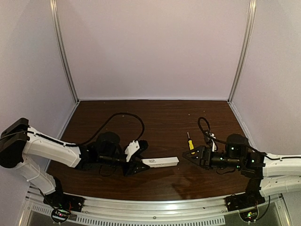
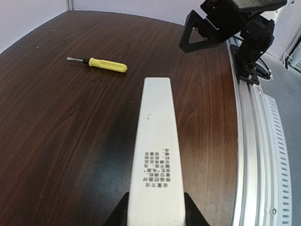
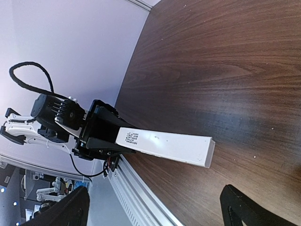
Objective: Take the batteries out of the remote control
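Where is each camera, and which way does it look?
Top camera: high behind the arms, looking down at the table; both arms show, left gripper holding the remote control, right gripper open.
Left wrist camera: looks along the remote control toward the screwdriver and right gripper; its fingers show at the bottom.
Right wrist camera: faces the left gripper; its fingers show at the bottom.
Shared: all see the remote control.

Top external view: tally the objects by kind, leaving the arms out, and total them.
Remote control: 1
Yellow-handled screwdriver: 1
Total: 2
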{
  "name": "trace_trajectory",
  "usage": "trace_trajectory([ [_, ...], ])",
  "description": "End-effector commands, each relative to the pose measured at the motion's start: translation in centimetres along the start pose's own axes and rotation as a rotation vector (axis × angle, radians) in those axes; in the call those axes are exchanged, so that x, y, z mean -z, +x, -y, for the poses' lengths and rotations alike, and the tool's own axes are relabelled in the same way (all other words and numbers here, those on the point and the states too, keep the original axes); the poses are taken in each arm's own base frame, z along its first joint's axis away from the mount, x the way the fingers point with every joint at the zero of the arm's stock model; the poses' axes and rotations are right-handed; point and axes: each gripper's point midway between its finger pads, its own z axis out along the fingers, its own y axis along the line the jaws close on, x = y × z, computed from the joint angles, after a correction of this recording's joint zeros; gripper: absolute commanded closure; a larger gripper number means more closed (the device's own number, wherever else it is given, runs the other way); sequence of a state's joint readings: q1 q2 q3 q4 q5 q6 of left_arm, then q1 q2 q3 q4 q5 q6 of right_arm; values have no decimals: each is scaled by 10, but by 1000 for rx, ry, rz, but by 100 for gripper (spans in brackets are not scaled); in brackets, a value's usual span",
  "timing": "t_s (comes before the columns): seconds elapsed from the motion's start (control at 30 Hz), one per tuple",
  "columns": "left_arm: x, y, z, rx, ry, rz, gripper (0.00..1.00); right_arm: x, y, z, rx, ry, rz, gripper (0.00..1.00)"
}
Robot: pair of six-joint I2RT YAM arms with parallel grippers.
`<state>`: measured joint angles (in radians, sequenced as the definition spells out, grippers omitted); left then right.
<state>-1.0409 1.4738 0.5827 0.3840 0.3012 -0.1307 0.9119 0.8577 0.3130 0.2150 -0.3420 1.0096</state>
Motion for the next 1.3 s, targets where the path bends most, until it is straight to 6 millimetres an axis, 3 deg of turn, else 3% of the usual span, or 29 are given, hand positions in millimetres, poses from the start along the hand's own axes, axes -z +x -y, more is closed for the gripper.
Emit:
trace_trajectory([
  [0.0, 0, -23, 16, -41, 91, 73, 100, 2, 9, 1, -35, -45, -23, 3],
  [0.27, 5, -20, 26, -56, 137, 85, 100, -12, 13, 4, -33, -32, -70, 6],
  [0.53, 6, -19, 31, -71, 168, 99, 100, -22, 20, 7, -41, -35, -112, 16],
  [0.77, 6, -20, 32, -71, 171, 100, 100, -24, 23, 8, -51, -44, -125, 28],
  [1.27, 6, -23, 33, -76, 179, 106, 100, -24, 29, 11, -62, -53, -136, 36],
])
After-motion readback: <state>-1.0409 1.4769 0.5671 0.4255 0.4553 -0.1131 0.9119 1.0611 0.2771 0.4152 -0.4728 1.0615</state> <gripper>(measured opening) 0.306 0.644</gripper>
